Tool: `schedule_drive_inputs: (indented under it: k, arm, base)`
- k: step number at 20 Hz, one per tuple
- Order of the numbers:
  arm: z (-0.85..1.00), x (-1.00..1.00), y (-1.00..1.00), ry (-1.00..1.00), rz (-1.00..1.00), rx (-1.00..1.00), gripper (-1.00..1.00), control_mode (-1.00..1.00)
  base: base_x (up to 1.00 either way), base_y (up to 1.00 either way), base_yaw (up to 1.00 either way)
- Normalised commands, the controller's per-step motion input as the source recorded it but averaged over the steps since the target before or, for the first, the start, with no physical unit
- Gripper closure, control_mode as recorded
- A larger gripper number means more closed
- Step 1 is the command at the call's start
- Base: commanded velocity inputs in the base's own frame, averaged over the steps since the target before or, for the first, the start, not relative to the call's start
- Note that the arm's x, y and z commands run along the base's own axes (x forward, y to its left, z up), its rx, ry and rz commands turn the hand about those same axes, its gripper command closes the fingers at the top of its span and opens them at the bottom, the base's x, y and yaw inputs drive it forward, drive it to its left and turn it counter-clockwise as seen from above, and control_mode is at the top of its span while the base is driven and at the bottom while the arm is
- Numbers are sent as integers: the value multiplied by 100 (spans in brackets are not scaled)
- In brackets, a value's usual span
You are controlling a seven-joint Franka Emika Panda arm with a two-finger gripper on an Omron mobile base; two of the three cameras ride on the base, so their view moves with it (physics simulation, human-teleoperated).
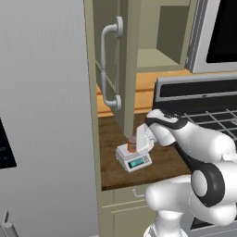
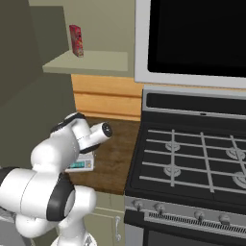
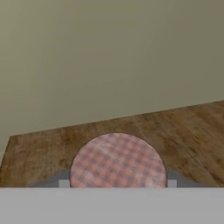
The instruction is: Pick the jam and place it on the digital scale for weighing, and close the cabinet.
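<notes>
The jam point(image 1: 132, 145), a small orange-brown jar, stands on the top plate of the white digital scale point(image 1: 134, 158), whose teal display faces front. My gripper point(image 1: 137, 142) reaches down around the jar. In the hand view the jam's checkered lid point(image 3: 118, 161) lies between my fingertips point(image 3: 64, 183), which touch its two sides, so the gripper is shut on it. The scale's front point(image 2: 79, 165) peeks out from behind my arm. The cabinet door point(image 1: 95, 41) stands wide open, its long bar handle point(image 1: 111, 65) facing me.
The scale rests on a dark wooden counter point(image 1: 159, 163). A grey fridge wall point(image 1: 46, 115) is to the left and a gas stove point(image 2: 192, 153) to the right, under a microwave point(image 2: 192, 38). A red box point(image 2: 76, 40) stands on the cabinet shelf.
</notes>
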Motion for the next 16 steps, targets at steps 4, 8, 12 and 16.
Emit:
schedule_drive_inputs:
  k: [4, 8, 12, 16]
  arm:
    - [-18, 26, 0, 0, 0, 0, 100, -100]
    - [-8, 23, 0, -1, 0, 0, 100, -100]
    - [-12, 28, -10, -1, 0, 0, 100, -100]
    - [-21, -6, -3, -1, 0, 0, 100, -100]
  base:
    - [0, 0, 0]
    - [0, 0, 0]
    - [0, 0, 0]
    - [0, 0, 0]
